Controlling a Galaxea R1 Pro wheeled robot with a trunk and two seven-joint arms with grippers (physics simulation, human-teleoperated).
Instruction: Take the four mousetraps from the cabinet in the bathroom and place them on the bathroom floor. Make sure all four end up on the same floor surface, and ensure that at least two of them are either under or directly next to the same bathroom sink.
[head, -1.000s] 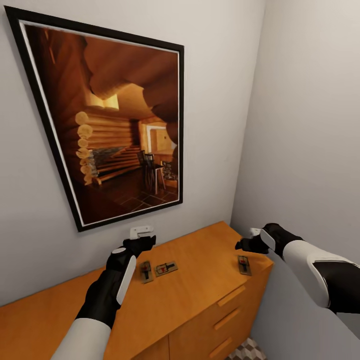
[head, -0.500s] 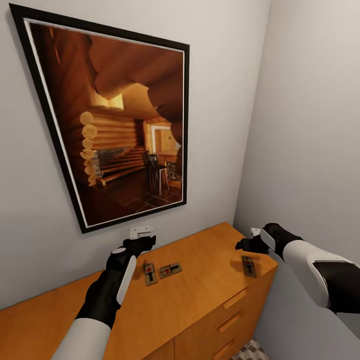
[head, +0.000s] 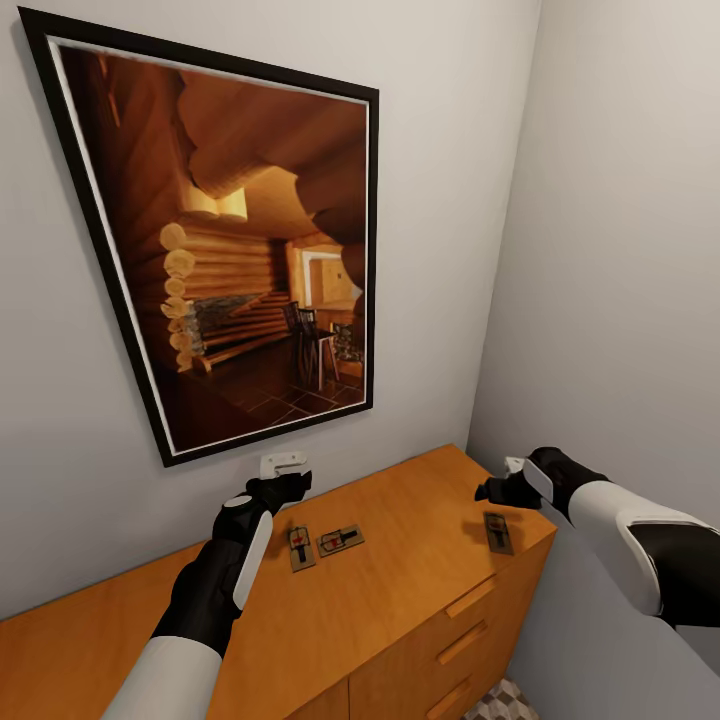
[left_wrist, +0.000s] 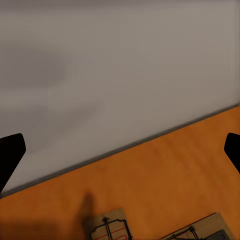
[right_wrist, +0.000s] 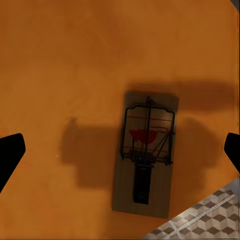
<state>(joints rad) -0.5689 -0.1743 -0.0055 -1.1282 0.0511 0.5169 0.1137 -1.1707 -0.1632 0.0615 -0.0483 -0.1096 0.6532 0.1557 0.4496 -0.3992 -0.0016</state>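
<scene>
Lying flat near the cabinet's (head: 400, 560) right front corner, one mousetrap (head: 497, 532) sits just below the right gripper (head: 510, 468), which hovers above it with fingers spread and nothing between them. Two more mousetraps (head: 298, 548) (head: 340, 541) rest side by side beside the left gripper (head: 283, 464), its jaws likewise apart, near the wall under a framed picture (head: 230, 250).

Cabinet (head: 400, 590) sits in room corner, against back wall, framed picture (head: 230, 250) hanging above. On top: two mousetraps (head: 322, 545) side by side mid-top, third mousetrap (head: 497, 532) near right end, well apart. Bathroom floor (head: 500, 703) below, right of cabinet.
</scene>
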